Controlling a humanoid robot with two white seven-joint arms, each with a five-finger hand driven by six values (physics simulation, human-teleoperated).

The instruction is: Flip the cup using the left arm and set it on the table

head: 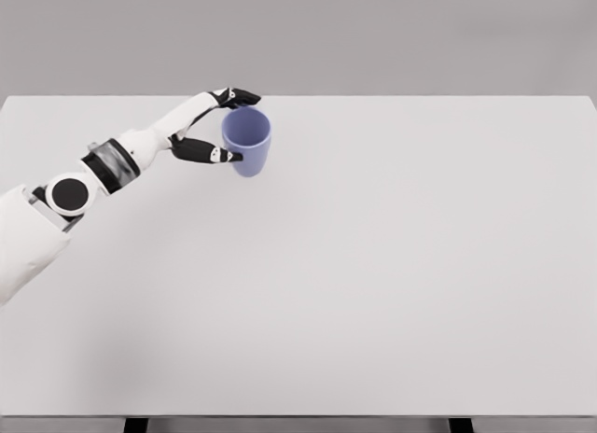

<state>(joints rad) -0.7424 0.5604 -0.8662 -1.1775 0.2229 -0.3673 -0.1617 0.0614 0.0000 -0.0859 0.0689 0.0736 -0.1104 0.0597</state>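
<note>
Head view, left hand gripping blue cup, white table, grey wall

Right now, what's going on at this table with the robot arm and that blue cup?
The robot's left hand is closed around a blue cup toward the back left of the white table. Fingers sit at the rim on the far side and the thumb presses the near side of the wall. The cup's open mouth faces up and toward the camera, so it looks upright or nearly so. Whether its base touches the table cannot be told. The right arm is not in view.
</note>
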